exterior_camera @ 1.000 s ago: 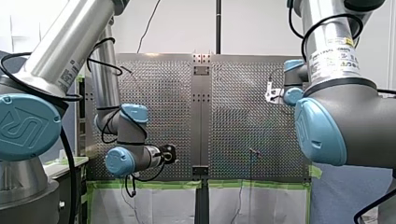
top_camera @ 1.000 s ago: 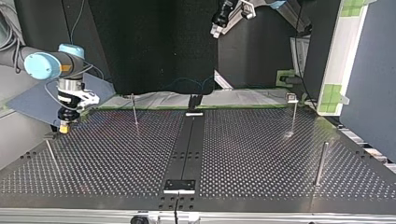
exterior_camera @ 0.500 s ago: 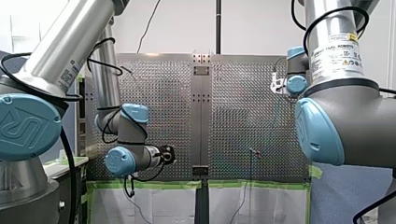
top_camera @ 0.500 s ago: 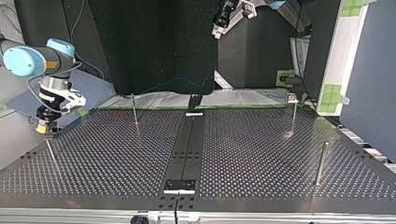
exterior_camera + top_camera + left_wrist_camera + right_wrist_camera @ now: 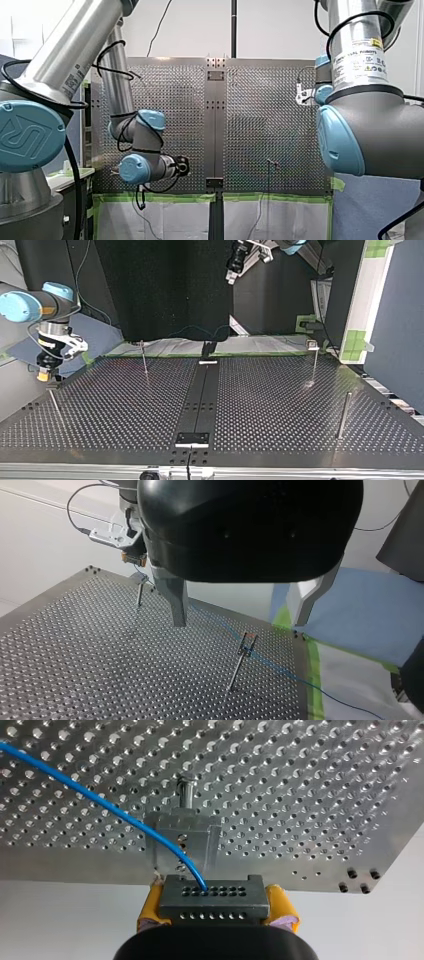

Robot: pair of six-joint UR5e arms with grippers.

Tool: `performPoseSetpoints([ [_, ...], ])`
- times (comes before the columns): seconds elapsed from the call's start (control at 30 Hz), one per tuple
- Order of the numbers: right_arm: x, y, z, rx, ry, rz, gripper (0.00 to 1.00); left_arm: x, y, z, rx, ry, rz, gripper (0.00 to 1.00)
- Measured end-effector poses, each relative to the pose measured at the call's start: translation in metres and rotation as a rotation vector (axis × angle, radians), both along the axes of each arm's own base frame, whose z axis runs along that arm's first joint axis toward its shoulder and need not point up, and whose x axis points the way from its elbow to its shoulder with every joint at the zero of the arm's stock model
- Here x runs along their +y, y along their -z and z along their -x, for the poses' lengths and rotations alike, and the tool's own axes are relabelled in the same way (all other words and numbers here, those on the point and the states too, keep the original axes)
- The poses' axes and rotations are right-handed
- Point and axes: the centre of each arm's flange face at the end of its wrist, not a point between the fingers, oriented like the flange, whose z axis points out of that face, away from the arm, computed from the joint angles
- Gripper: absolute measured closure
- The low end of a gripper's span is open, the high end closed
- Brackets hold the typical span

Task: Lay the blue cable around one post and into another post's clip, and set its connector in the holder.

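My right gripper point(image 5: 216, 906) is clamped on the connector point(image 5: 214, 895), just short of the holder point(image 5: 182, 837), with the blue cable point(image 5: 100, 802) trailing back over the table point(image 5: 310, 795). If the approach is off line, the connector could catch the holder's wall and twist in the grip. My left gripper point(image 5: 240, 624) hangs with its fingers apart, empty.

Front view looks along the perforated table point(image 5: 260, 125) from behind; top view faces back across it

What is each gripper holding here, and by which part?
My right gripper clamps the connector of the blue cable by its two short ends, between the yellow pads. My left gripper is open and holds nothing.
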Motion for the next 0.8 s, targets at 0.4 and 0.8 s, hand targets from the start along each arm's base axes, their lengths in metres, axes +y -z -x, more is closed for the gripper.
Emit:
performPoseSetpoints([
  [0.4, -0.008, 0.005, 0.022, 0.011, -0.054, -0.008, 0.82, 0.002, 0.001, 0.002, 0.015, -0.022, -0.024, 0.01],
  [0.8, -0.01, 0.011, 0.025, 0.015, -0.142, -0.02, 0.98, 0.001, 0.001, 0.005, 0.017, -0.022, -0.03, 0.01],
])
